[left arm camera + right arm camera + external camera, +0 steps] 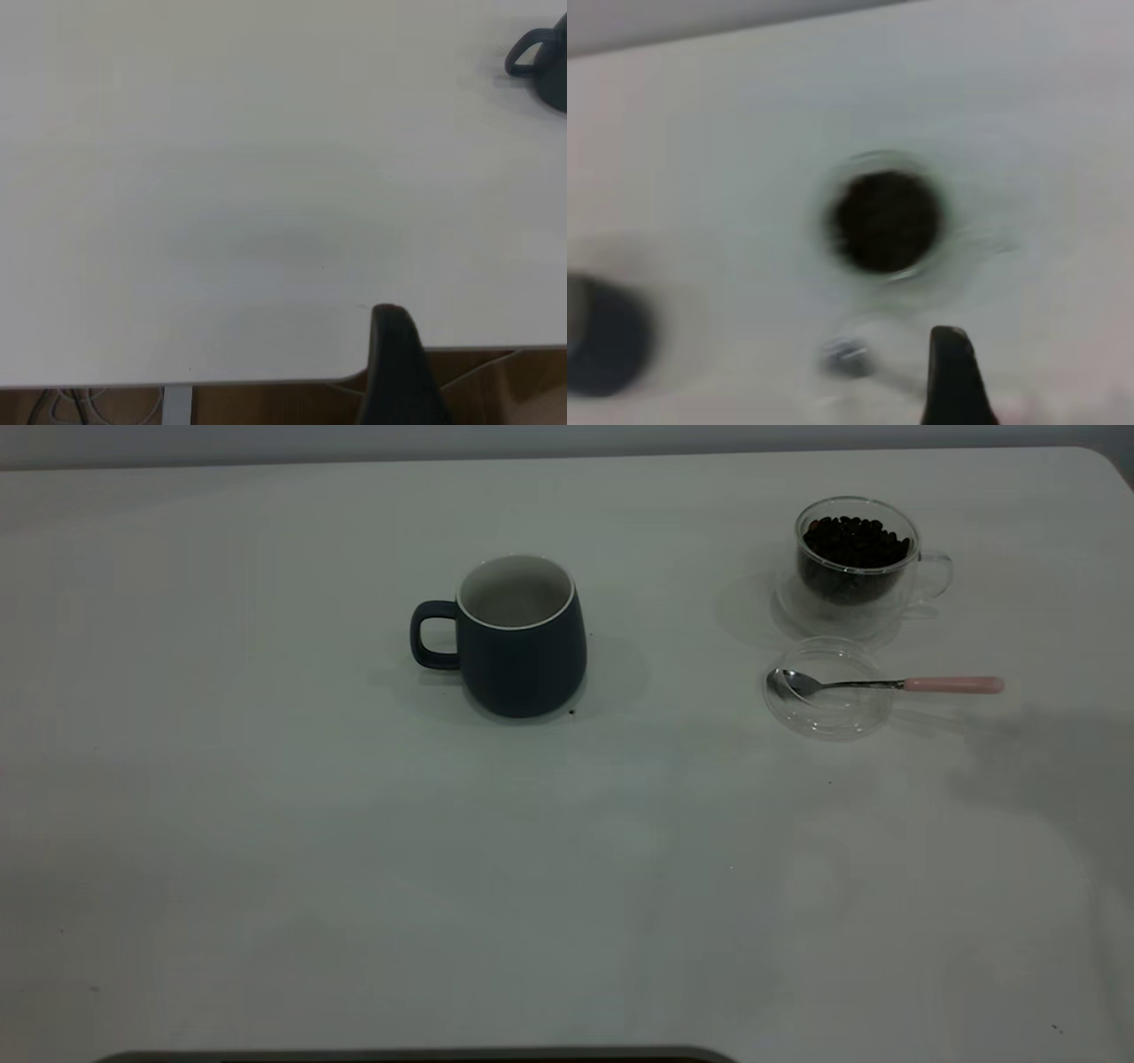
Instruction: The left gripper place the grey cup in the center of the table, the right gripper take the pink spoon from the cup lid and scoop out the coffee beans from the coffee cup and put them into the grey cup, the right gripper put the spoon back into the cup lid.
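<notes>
We see the grey cup (521, 642) upright near the table's (266, 824) center, handle to the left. At far right stands the glass coffee cup (858, 567) full of coffee beans (855, 540). Just nearer lies the clear cup lid (828, 688), with the pink spoon (886, 684) resting in it, handle pointing right. Of either gripper only one fingertip shows, so we cannot tell whether it is released or clenched.
</notes>
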